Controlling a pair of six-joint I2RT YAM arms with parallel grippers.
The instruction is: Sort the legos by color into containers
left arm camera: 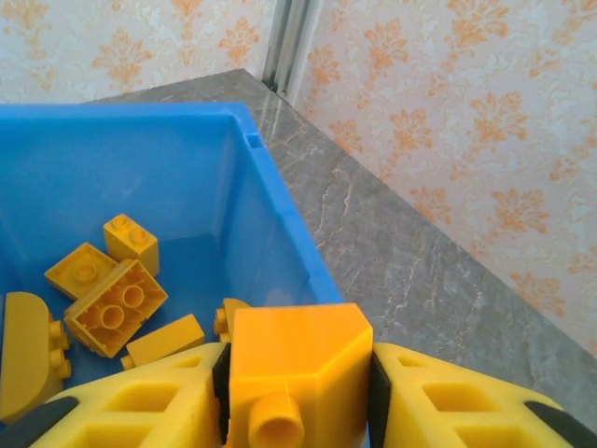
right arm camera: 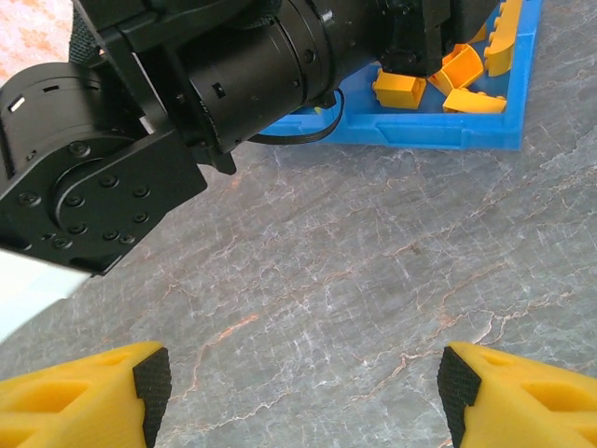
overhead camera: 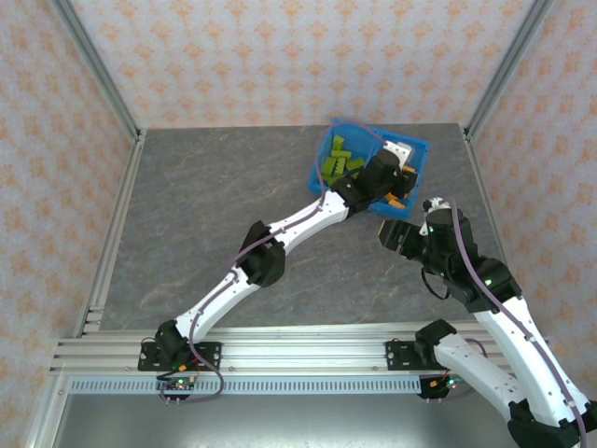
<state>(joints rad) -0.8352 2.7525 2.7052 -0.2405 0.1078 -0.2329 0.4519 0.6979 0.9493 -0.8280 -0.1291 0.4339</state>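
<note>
Jaws of the left gripper (left arm camera: 297,411) pinch an orange brick (left arm camera: 297,350) over the blue bin (left arm camera: 112,154); right gripper (right arm camera: 303,385) gapes.

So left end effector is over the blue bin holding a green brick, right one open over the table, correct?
Not green: the brick in the left end effector is orange, as the left wrist view shows. It is over the blue bin, and the right end effector is open over the table.
</note>
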